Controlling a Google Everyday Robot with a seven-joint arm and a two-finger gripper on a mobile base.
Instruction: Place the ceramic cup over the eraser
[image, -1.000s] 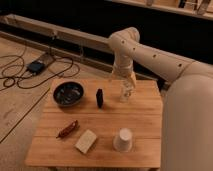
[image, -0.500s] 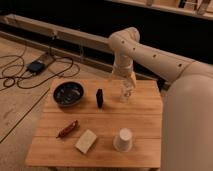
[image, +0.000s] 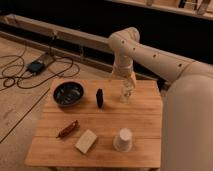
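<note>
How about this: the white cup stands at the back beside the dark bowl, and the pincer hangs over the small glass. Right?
Not quite. The camera view shows the white cup at the front of the table, near the beige block, far from the dark bowl. The pincer does hang over the small glass.

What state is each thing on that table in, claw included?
White ceramic cup: upside down, untouched.
Small black oval eraser: on edge, uncovered.
Dark round bowl: upright.
Small clear glass: upright.
Beige rectangular block: lying flat.
Claw: open, above the glass.
</note>
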